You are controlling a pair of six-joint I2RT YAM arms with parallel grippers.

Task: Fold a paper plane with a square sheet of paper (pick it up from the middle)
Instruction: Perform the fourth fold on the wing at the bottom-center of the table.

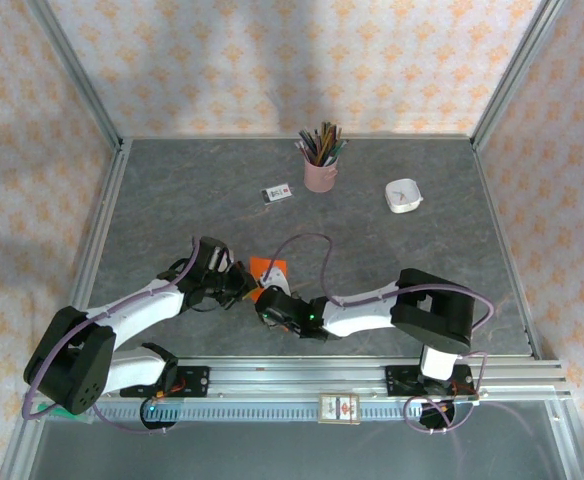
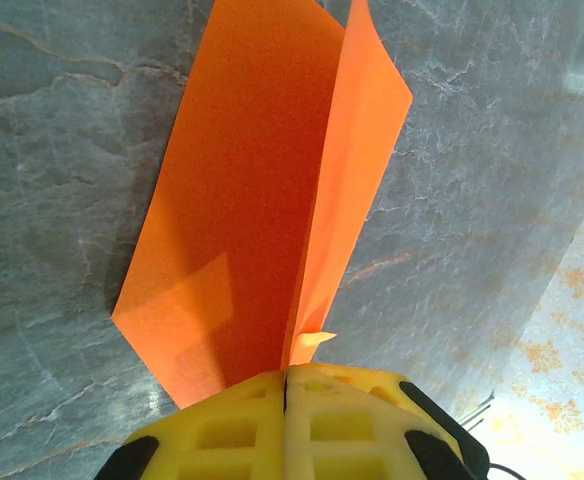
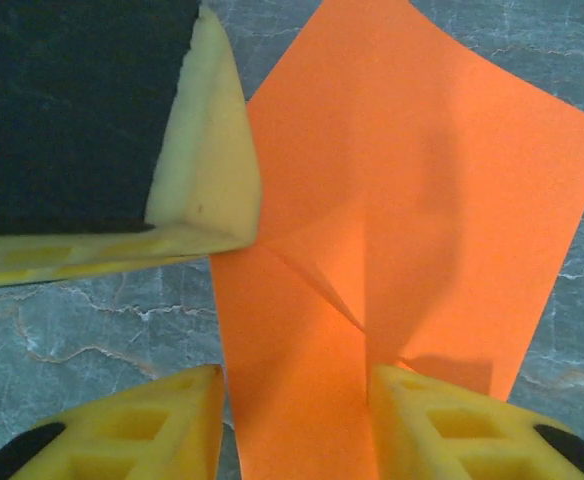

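The square sheet of paper (image 1: 269, 268) is bright orange and partly folded, lying on the grey table between the two arms. In the left wrist view its two layers (image 2: 262, 200) rise in a V from a crease, and my left gripper (image 2: 286, 385) is shut on that crease at the near end. My left gripper (image 1: 244, 283) sits at the paper's left side. My right gripper (image 1: 265, 303) is at the paper's lower part. Its yellow fingers (image 3: 294, 400) stand open on either side of a creased part of the sheet (image 3: 412, 180). The left gripper's finger (image 3: 202, 170) shows at upper left.
A pink pencil cup (image 1: 321, 172) stands at the back centre. A small white card (image 1: 276, 193) lies to its left and a white dish (image 1: 403, 195) to its right. Metal rails (image 1: 372, 375) run along the near edge, and patterned walls enclose the table.
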